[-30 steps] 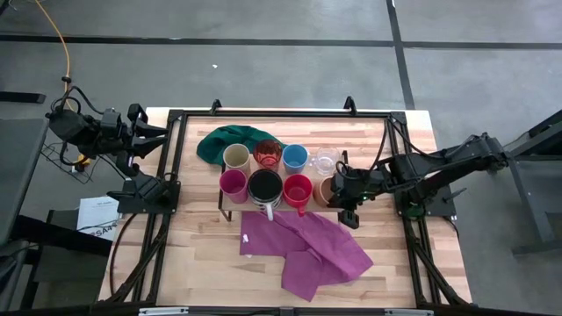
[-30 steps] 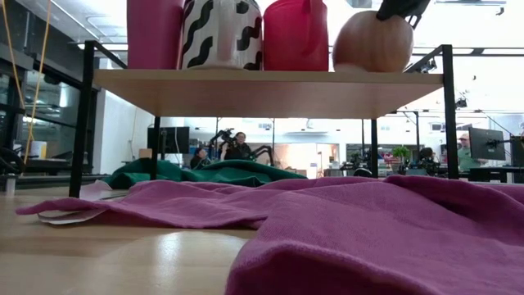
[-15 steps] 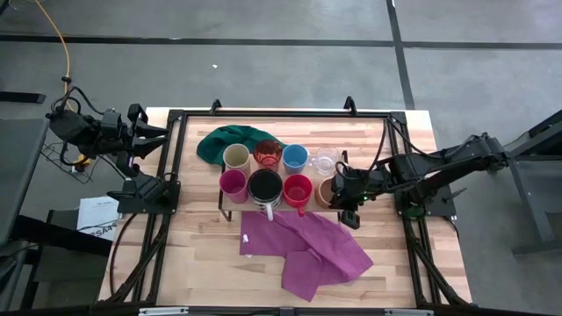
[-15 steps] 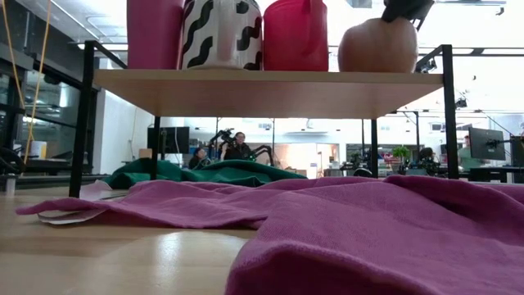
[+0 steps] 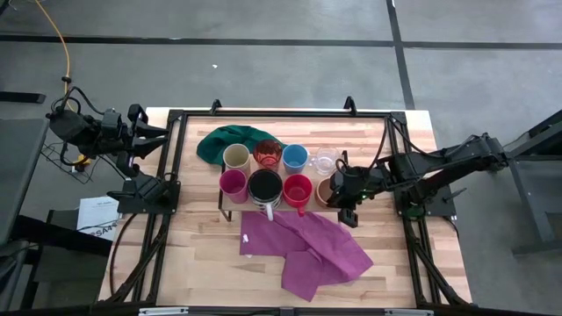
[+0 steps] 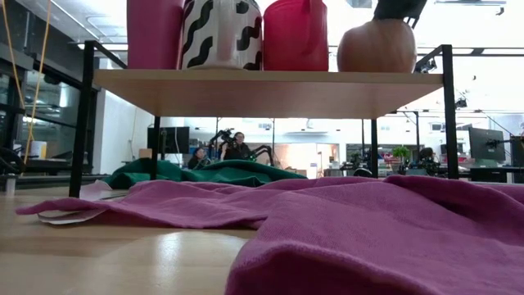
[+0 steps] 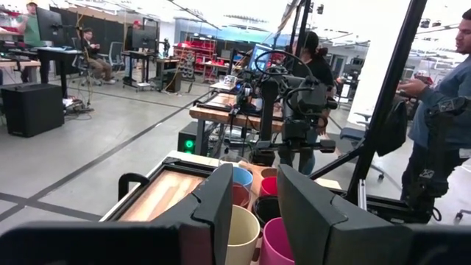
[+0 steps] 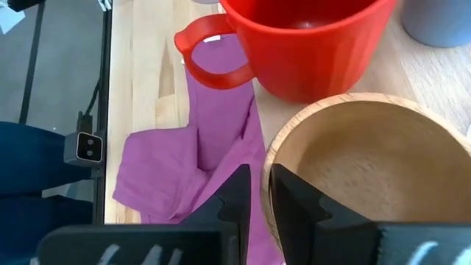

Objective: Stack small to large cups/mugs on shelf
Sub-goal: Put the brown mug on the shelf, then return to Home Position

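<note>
The light-wood shelf (image 5: 242,203) (image 6: 262,92) carries two rows of cups. The far row holds cream (image 5: 235,157), translucent red (image 5: 267,154), blue (image 5: 294,157) and clear glass (image 5: 325,161). The near row holds magenta (image 5: 233,184), the striped mug (image 5: 265,186) (image 6: 221,33), the red mug (image 5: 298,190) (image 8: 309,44) and the tan wooden cup (image 5: 327,191) (image 6: 377,47). My right gripper (image 5: 342,190) (image 8: 263,199) is just starting to open at the wooden cup at the shelf's right end. My left gripper (image 5: 163,132) (image 7: 254,213) waits open at the table's left edge. My right gripper is at the wooden cup's rim (image 8: 268,171) on its front side. One finger (image 8: 298,202) is inside the bowl and the other finger (image 8: 237,197) is outside. The fingers come from the table's right, slanting down. The cup stands upright with its base on the shelf (image 6: 385,75).
A purple cloth (image 5: 309,247) (image 6: 368,238) lies crumpled on the table in front of the shelf. A green cloth (image 5: 226,140) (image 6: 205,174) lies behind the shelf's left part. A black frame runs round the tabletop. People stand in the room beyond (image 7: 441,110).
My right gripper has begun to open at the wooden cup. The cup, tilted a second ago, now stands level on the shelf beside the red mug.
</note>
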Motion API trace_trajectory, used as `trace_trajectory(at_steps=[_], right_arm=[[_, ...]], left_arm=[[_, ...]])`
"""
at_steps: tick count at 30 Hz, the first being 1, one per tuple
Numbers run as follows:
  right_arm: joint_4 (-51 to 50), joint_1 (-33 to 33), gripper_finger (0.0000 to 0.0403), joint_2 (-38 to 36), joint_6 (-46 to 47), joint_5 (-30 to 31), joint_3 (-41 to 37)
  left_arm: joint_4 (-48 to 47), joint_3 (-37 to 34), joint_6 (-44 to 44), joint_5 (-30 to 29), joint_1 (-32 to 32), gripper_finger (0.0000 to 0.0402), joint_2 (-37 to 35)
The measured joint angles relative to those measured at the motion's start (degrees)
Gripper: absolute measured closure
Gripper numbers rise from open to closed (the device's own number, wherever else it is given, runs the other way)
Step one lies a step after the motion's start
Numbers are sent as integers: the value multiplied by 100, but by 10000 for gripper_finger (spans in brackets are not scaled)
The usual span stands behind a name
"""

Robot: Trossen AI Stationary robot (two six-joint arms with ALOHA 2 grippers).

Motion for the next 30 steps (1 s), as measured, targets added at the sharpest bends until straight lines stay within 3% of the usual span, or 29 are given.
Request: trace_trajectory(at_steps=[9, 17, 25, 30], right_arm=[[263, 0, 357, -156, 49, -97, -1], [853, 0, 357, -820, 155, 97, -3], [2210, -2, 357, -1913, 91, 80, -5], [3566, 130, 357, -2947, -884, -33, -5]], left_arm=[[-2, 1, -37, 186, 1, 307, 0], [-2, 2, -57, 255, 2, 307, 0], [-1, 2, -57, 255, 0, 307, 0], [8, 1, -162, 305, 0, 307, 0]])
